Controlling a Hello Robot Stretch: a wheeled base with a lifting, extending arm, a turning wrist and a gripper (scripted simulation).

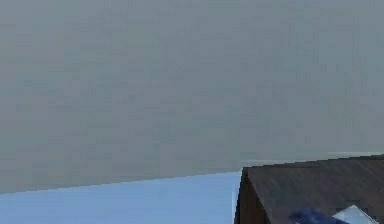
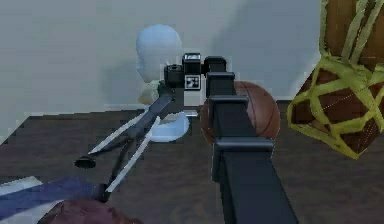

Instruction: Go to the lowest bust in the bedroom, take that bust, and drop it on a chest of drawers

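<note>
Right up close, the dark arm (image 2: 245, 170) rises from the arm side view's bottom edge and reaches out over a dark wooden counter (image 2: 330, 190). At that view's lower left a reddish-brown lump (image 2: 80, 212) sits at the very edge, with flat blue and white things (image 2: 35, 190) just beyond it. The forward view catches a corner of the same kind of dark counter (image 1: 310, 185) at its lower right, pale blue floor (image 1: 120, 200) beside it and a plain grey wall (image 1: 150, 80) beyond. Farther out, the pincer (image 2: 95, 178) slants down to the left from the arm's end, its two thin fingers (image 2: 125, 135) over the wood, and they are apart. The pincer holds nothing. Behind the arm's end a brown ball (image 2: 262, 110) rests on the counter, and to its right stands a bulky brown thing wrapped in yellow netting (image 2: 345, 90). Then the prize — the white bust (image 2: 160, 55), upright on its base at the counter's far side near the wall (image 2: 60, 50), just behind the pincer's dark body. Whether the two touch is not clear. So, by the look of it, the going-to part is done — the robot is parked alongside with its arm out. The bust is not yet lifted, and the carry and the drop on a chest of drawers are all left to do.
</note>
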